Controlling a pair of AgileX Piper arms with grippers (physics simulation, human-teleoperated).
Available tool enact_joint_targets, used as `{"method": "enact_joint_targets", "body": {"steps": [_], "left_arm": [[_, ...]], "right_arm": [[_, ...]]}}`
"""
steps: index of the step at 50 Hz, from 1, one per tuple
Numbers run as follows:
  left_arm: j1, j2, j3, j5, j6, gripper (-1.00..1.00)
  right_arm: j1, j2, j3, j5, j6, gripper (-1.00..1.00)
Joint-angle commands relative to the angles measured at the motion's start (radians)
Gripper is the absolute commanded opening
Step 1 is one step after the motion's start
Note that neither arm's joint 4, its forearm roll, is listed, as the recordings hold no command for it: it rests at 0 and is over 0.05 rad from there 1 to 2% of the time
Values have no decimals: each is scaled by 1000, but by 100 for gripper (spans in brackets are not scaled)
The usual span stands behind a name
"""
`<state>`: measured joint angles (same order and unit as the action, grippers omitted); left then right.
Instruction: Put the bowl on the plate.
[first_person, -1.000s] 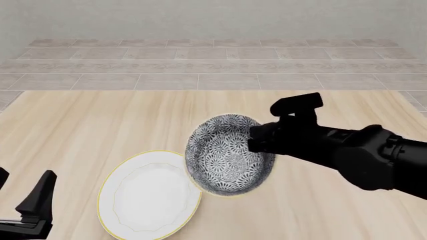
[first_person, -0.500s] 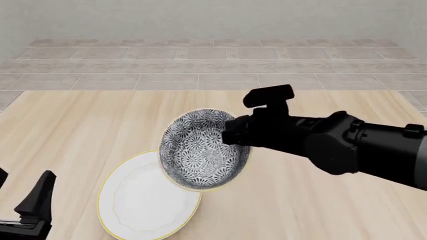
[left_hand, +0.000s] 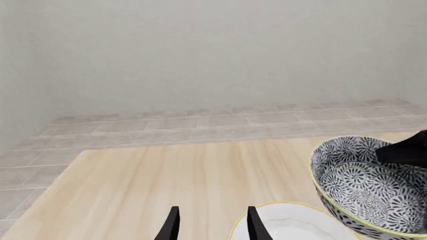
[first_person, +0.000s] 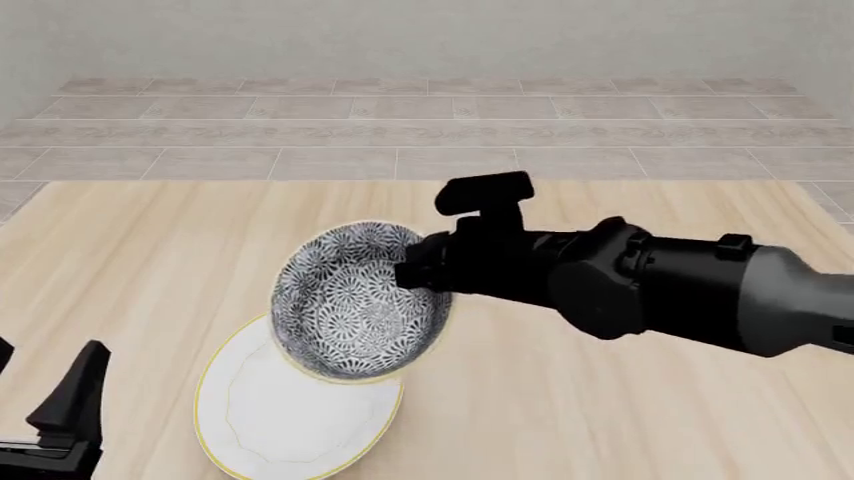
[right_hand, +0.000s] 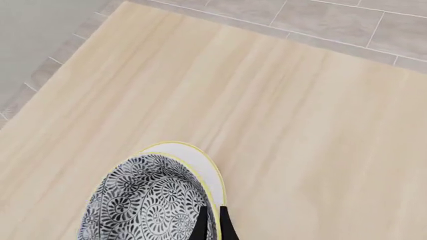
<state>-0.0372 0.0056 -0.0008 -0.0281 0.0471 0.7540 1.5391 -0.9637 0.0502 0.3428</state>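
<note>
Pale wood covers the table (first_person: 160, 250), with grey tiled floor and a plain wall beyond it. On it lies 1 plate (first_person: 267, 410), white with a thin yellow rim, near the front edge on the left side. There is 1 bowl (first_person: 354, 300), patterned in dark grey and white, held off the table and tipped toward the camera, overlapping the far right part of the plate in the front view. In the left wrist view the bowl (left_hand: 363, 187) hangs just above the plate (left_hand: 287, 225), not resting on it.

The right gripper (first_person: 416, 268) holds the bowl by its rim on the right side, and in the right wrist view its 2 fingertips (right_hand: 212, 225) pinch the bowl's wall (right_hand: 143, 200) with almost no gap between them. The left gripper (left_hand: 210, 225) sits low at the table's near left corner, its 2 fingers apart with nothing between them, close to the plate's edge.

Both dishes look like glazed ceramic: stiff, smooth, probably slippery and likely to chip if dropped. The bowl would be fairly heavy for a rim pinch, so it may swing or slip. The rim is the sensible hold, since the body is too wide to span. It needs levelling and centring over the plate before release.
</note>
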Motion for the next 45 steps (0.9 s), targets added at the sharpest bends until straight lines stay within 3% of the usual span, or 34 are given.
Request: {"method": "enact_joint_targets", "body": {"steps": [1,20,45], "left_arm": [[2,-2,0,0,0,100],[9,-5,1,-4,-7,100],[6,-5,0,-2,-2,100]], "right_arm": [[28,52,-38,-18,39,-100],[79,129,-91,-43,99,-100],[129,240,-126,-64,100,-100]]}}
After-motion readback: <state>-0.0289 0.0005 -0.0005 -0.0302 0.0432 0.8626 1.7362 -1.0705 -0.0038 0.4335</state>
